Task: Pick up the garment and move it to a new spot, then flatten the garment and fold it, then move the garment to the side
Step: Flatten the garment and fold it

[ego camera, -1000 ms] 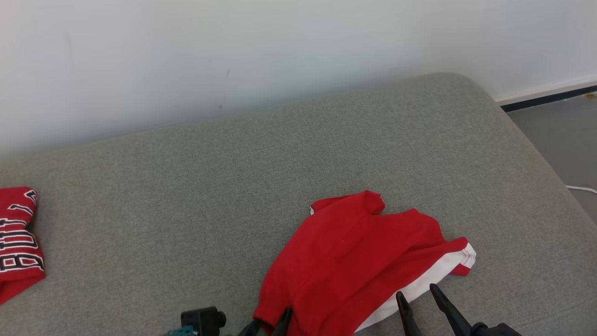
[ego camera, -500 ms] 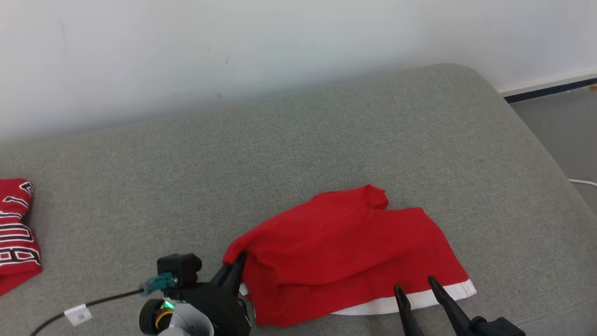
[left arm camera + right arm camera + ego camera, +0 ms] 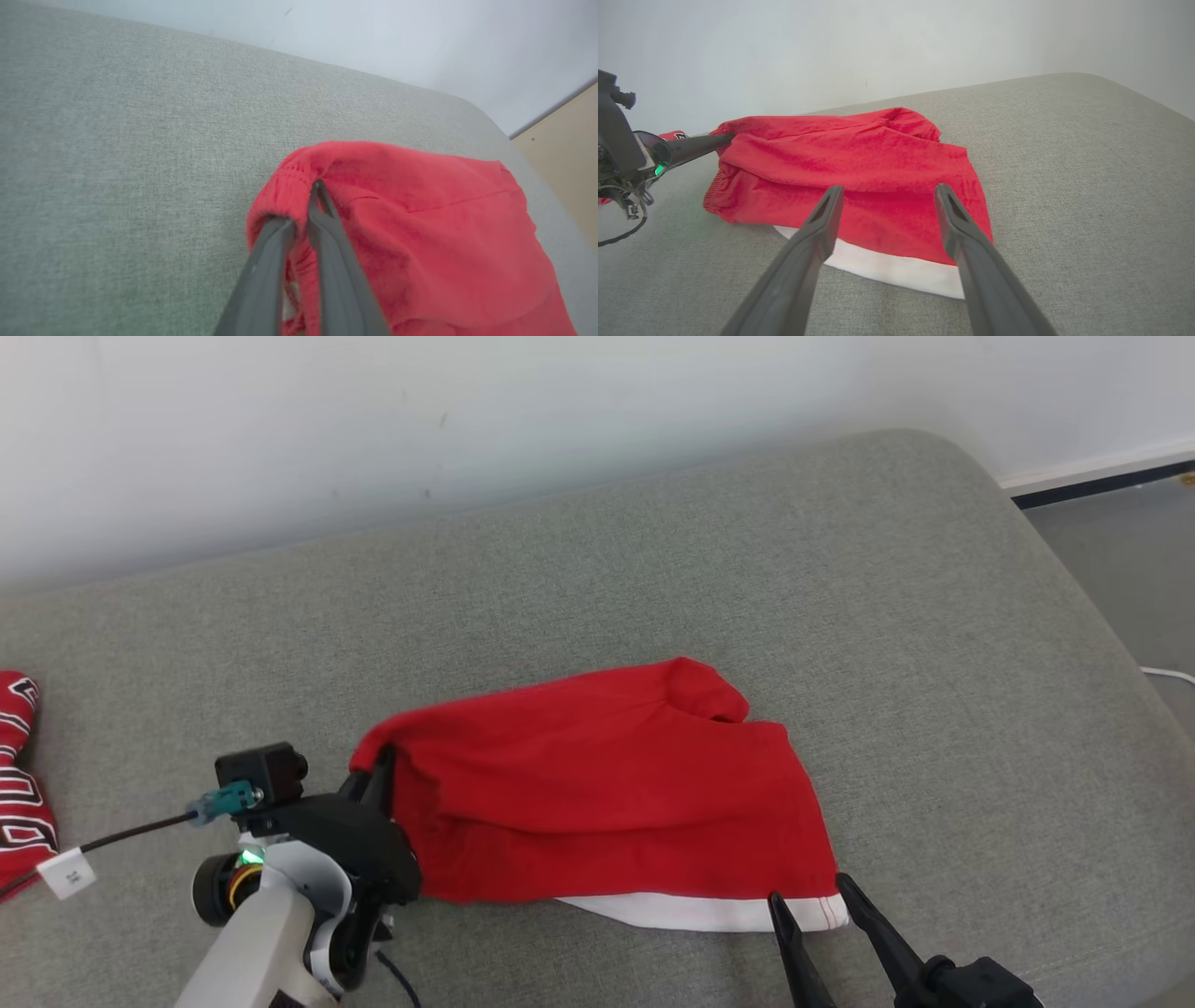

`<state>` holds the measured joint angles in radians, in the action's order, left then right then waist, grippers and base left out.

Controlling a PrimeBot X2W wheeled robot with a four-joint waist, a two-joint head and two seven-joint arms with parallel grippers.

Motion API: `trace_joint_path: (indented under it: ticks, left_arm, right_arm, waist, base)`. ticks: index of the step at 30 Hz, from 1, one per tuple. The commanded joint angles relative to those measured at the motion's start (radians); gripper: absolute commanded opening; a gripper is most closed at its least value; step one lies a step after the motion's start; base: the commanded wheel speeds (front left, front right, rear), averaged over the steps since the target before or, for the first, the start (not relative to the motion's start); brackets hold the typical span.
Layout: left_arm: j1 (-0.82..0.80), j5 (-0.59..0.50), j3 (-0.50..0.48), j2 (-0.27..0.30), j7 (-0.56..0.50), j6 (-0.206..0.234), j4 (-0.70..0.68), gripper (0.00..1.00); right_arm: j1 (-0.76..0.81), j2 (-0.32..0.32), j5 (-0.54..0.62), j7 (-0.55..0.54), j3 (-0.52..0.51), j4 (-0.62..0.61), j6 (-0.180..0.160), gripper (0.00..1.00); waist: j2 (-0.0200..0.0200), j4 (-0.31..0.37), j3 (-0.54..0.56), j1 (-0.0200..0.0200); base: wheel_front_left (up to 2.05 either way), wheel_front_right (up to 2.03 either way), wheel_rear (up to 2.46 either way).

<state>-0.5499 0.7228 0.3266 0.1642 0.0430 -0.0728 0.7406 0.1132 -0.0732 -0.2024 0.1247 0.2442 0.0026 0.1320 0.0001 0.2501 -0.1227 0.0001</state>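
The garment [image 3: 597, 784] is a red piece with a white band along its near edge, lying crumpled on the grey cushion [image 3: 653, 569]. My left gripper [image 3: 378, 767] is shut on the garment's left corner, which is lifted slightly. In the left wrist view the left gripper [image 3: 301, 203] pinches a gathered red hem of the garment [image 3: 444, 224]. My right gripper [image 3: 808, 889] stands open at the garment's near right corner, just over the white band. In the right wrist view the right gripper [image 3: 888, 188] has its fingers spread above the garment [image 3: 859, 140], and the left gripper [image 3: 724, 137] shows at the left.
A second red jersey [image 3: 19, 784] with lettering lies at the cushion's far left. A white wall [image 3: 467, 429] runs behind the cushion. The cushion's rounded right edge drops to grey floor [image 3: 1120, 551] with a white cable [image 3: 1167, 674]. A tagged cable [image 3: 65, 873] trails from my left arm.
My left gripper closed on the garment's left corner and drew it leftward, stretching the cloth out. The right gripper stayed open near the right corner. The head view has also shifted.
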Motion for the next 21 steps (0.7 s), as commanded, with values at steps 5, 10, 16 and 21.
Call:
trace_joint_path:
  ticks: [5,10,16,21]
  left_arm:
    - [-0.001,0.007,0.017,0.000,0.025,-0.032,0.028,1.00]
    - [0.050,0.017,0.042,0.015,0.034,-0.048,0.000,1.00]
    - [0.159,0.038,0.100,0.038,0.041,-0.058,-0.120,1.00]
    - [0.215,0.071,0.145,0.047,0.020,-0.057,-0.212,1.00]
  right_arm:
    - [-0.001,-0.001,-0.007,-0.003,-0.007,0.000,-0.002,1.00]
    - [0.009,-0.003,-0.008,-0.006,-0.013,-0.002,-0.002,1.00]
    - [0.020,-0.007,-0.013,-0.016,-0.011,-0.008,-0.002,1.00]
    - [0.019,-0.009,-0.018,-0.022,-0.003,-0.011,-0.002,1.00]
  waist:
    - [-0.0001,-0.027,-0.002,-0.0001]
    - [-0.0001,-0.061,0.014,-0.0001]
    - [-0.0001,-0.101,0.035,-0.0001]
    - [-0.0001,-0.107,0.039,-0.0001]
  base:
    - [0.00,0.00,0.00]
    - [0.00,0.00,0.00]
    - [0.00,0.00,0.00]
    - [0.00,0.00,0.00]
